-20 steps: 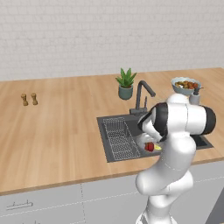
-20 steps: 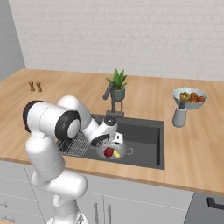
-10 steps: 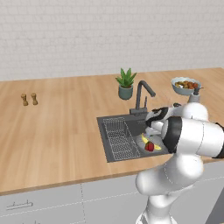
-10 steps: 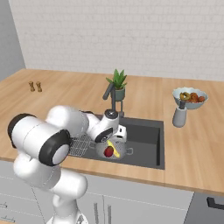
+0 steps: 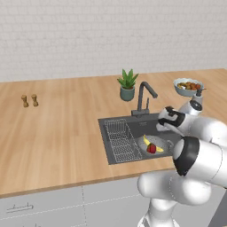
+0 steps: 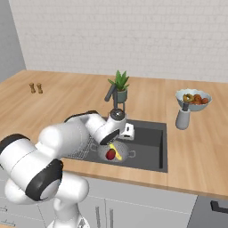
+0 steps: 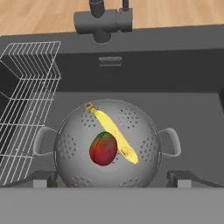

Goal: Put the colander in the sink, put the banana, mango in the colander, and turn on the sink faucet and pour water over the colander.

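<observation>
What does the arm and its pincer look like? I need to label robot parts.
A glossy white arm of rounded, bulbous segments with dark grey joint bands. The hand is white with black trim; the pincer has two small dark grey fingertips. No cables or markings show.

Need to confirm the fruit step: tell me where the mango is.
The mango lies inside the colander in the sink, touching the banana, with the wire rack beside the colander in the hand view.
</observation>
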